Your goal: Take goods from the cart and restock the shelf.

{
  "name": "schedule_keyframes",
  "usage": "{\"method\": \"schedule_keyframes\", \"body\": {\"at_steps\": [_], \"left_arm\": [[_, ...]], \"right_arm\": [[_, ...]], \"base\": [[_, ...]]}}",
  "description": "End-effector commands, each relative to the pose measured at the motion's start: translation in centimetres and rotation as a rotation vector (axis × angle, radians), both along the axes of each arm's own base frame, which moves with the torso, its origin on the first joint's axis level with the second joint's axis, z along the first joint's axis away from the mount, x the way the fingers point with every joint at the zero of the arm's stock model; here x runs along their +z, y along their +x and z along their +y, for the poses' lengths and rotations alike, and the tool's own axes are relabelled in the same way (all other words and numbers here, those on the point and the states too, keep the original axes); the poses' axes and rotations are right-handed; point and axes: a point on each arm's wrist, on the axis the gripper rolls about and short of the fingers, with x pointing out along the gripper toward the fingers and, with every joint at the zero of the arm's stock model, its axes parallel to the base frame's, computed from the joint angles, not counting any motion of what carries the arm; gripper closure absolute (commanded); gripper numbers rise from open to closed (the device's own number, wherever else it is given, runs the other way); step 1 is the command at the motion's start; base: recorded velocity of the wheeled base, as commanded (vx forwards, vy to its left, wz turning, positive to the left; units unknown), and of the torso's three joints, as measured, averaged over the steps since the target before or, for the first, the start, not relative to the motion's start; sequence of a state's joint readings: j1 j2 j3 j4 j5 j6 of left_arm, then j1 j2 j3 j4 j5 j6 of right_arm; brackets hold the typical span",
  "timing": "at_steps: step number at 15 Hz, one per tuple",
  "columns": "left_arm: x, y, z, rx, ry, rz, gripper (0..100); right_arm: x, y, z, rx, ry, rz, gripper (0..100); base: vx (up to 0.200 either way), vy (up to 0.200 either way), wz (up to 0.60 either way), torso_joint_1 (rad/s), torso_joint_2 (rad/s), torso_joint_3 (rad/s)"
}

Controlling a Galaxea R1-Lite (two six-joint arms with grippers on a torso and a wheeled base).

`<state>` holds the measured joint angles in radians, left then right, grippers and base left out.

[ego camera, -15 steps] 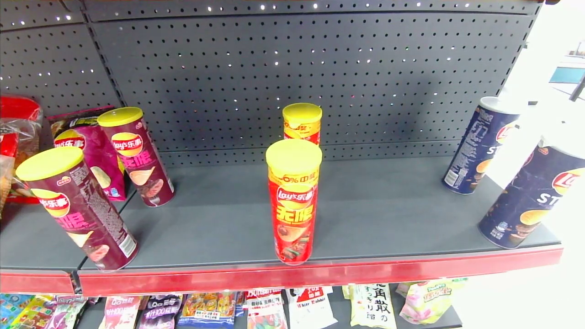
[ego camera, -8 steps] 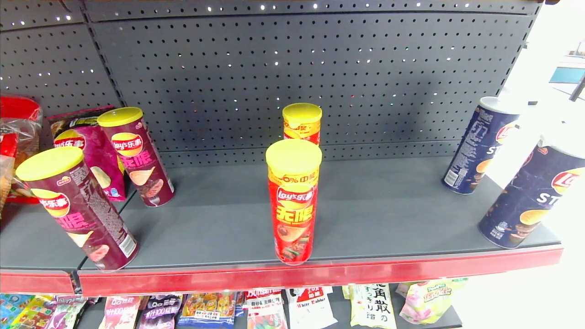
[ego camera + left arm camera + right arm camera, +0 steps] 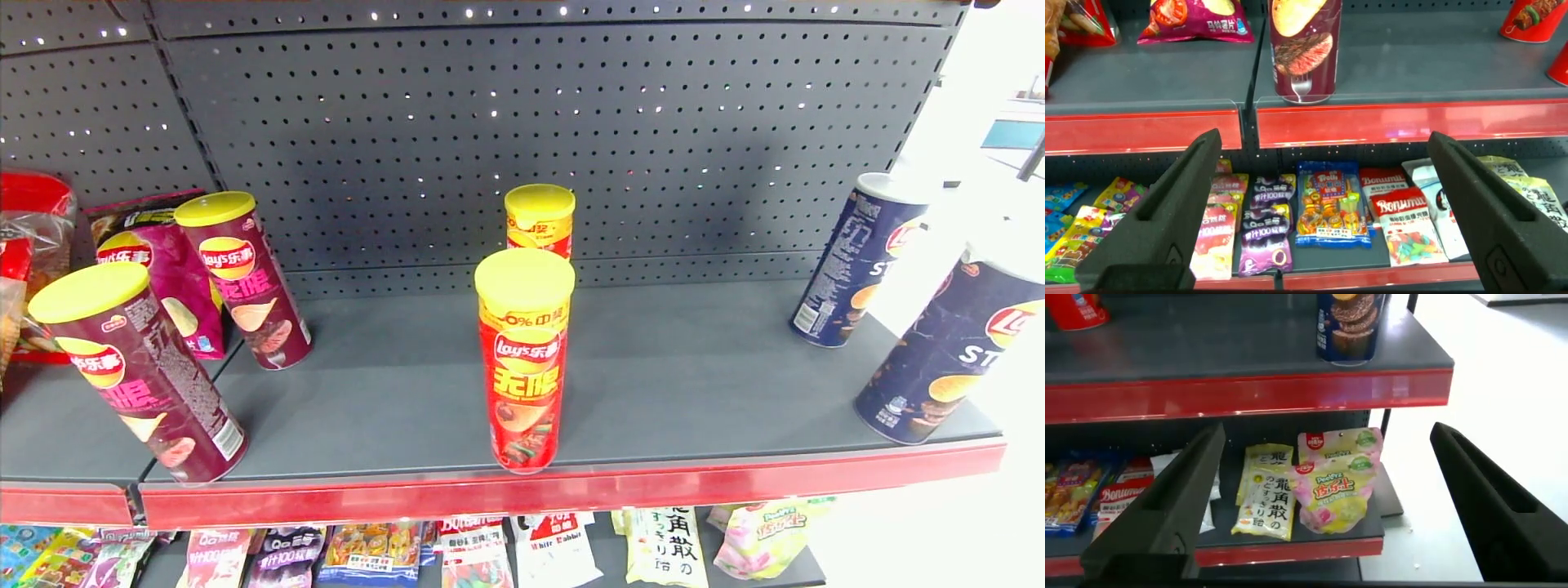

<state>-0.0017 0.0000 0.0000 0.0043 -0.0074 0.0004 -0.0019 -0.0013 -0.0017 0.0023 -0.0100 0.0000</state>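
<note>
Two red chip cans with yellow lids stand mid-shelf, one at the front edge (image 3: pixel 525 359) and one behind it (image 3: pixel 539 216). Two maroon cans (image 3: pixel 135 371) (image 3: pixel 242 278) stand at the left, two navy cans (image 3: pixel 857 257) (image 3: pixel 951 343) at the right. My left gripper (image 3: pixel 1324 137) is open and holds nothing; it sits in front of the red shelf lip, below a maroon can (image 3: pixel 1305 49). My right gripper (image 3: pixel 1328 429) is open and holds nothing, level with the shelf lip under a navy can (image 3: pixel 1349 327).
The grey shelf (image 3: pixel 669 376) has bare stretches between the can groups and a pegboard back. A purple chip bag (image 3: pixel 163 269) leans at the far left. Snack bags (image 3: pixel 1327 204) (image 3: pixel 1331 486) lie on the lower shelf. Open floor (image 3: pixel 1478 376) lies past the shelf's right end.
</note>
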Motion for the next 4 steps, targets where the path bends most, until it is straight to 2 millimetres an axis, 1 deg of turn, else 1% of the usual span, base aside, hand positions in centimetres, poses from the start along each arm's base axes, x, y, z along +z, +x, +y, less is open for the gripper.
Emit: {"method": "schedule_keyframes", "body": {"at_steps": [1, 4], "left_arm": [[0.0, 0.0, 0.0, 0.0, 0.0, 0.0, 0], [0.0, 0.0, 0.0, 0.0, 0.0, 0.0, 0]], "right_arm": [[-0.01, 0.01, 0.0, 0.001, -0.002, 0.002, 0], [-0.04, 0.02, -0.02, -0.008, 0.011, 0.002, 0]], "base": [[0.0, 0.0, 0.0, 0.0, 0.0, 0.0], [0.0, 0.0, 0.0, 0.0, 0.0, 0.0]]}}
